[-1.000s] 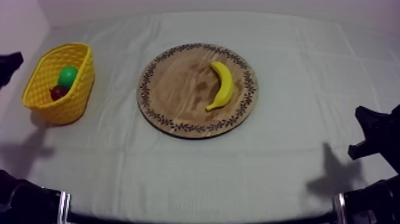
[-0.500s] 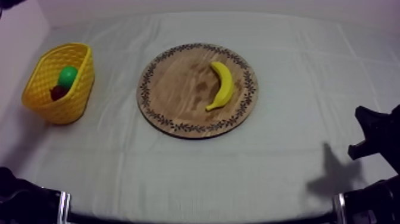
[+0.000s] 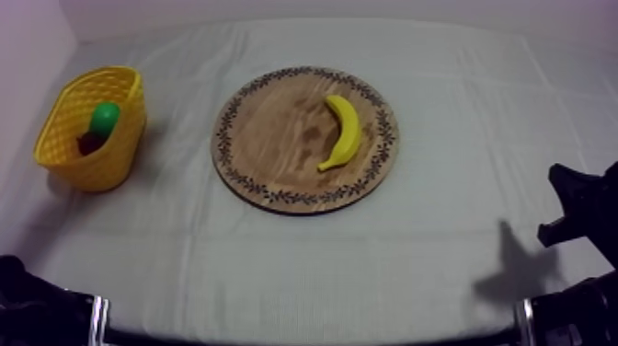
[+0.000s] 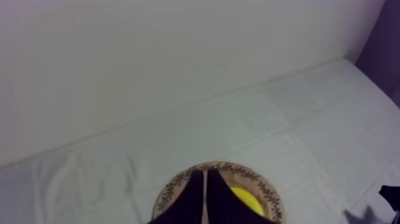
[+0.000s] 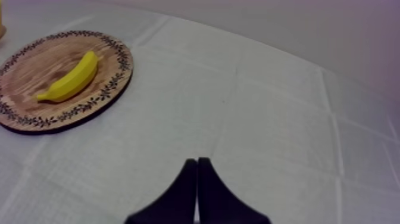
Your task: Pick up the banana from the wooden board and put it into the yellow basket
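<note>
A yellow banana (image 3: 342,132) lies on the right half of the round wooden board (image 3: 276,138) in the middle of the table. The yellow basket (image 3: 87,138) stands at the far left, holding a green pear (image 3: 105,118) and a small red fruit (image 3: 89,143). My left gripper (image 4: 204,193) is shut on nothing, high up and looking down at the board (image 4: 238,171) and banana (image 4: 249,201). My right gripper (image 5: 197,179) is shut too, low over bare cloth, well to the right of the board (image 5: 36,65) and banana (image 5: 70,77). My right arm (image 3: 579,207) sits at the right edge.
Grey-white cloth covers the table, and a pale wall (image 4: 149,65) rises behind it. Bare cloth lies between the board and the basket and in front of the board. The base of my left arm (image 3: 28,308) is at the lower left.
The black shape of my left arm at the upper left rose and left the top view. The banana, board, basket and right arm stayed put.
</note>
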### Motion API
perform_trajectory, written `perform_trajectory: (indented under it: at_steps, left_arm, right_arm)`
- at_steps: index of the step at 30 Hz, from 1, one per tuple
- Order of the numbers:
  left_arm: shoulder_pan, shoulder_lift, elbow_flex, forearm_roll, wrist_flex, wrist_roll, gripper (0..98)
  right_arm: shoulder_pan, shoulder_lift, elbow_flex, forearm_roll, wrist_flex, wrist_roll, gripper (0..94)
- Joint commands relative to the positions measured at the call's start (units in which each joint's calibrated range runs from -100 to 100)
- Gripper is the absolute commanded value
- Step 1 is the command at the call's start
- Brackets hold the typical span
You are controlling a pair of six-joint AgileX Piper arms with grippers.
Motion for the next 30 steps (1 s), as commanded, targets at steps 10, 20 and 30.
perform_trajectory:
  at_steps: [10, 20, 30]
  left_arm:
    - [6.6, 15.6, -15.1, -4.27, 4.4, 9.0, 0.0]
    - [11.7, 28.3, -17.5, -12.60, 0.9, 22.9, 0.0]
    - [12.5, 38.0, -18.7, -14.12, -1.4, 25.3, 14.2]
  right_arm:
    - [0.0, 0.0, 0.0, 0.0, 0.0, 0.0, 0.3]
    - [0.0, 0.0, 0.0, 0.0, 0.0, 0.0, 0.3]
    - [0.0, 0.0, 0.0, 0.0, 0.0, 0.0, 0.3]
